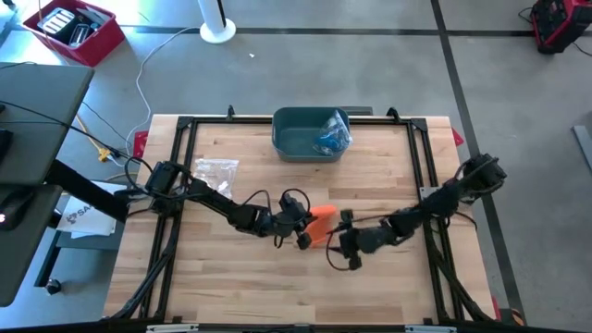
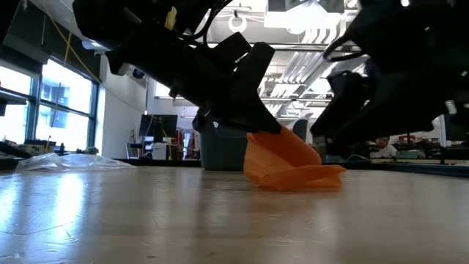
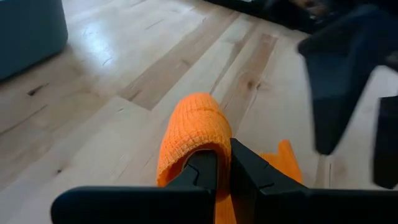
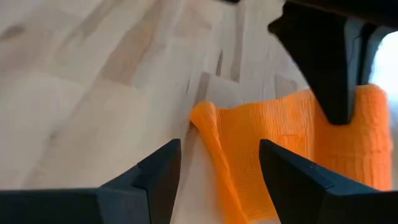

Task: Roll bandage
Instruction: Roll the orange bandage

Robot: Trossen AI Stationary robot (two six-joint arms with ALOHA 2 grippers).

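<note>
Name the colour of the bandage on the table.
Orange bandage, clearest in the left wrist view.

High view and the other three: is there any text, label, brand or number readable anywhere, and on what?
None can be read for certain.
Paper sheet on the floor left of the table: dark print that may start "SA", too small to confirm.
Red bin of items at top left: nothing legible.
Clear plastic bag: nothing legible.
Orange bandage, teal bin: no print visible.
</note>
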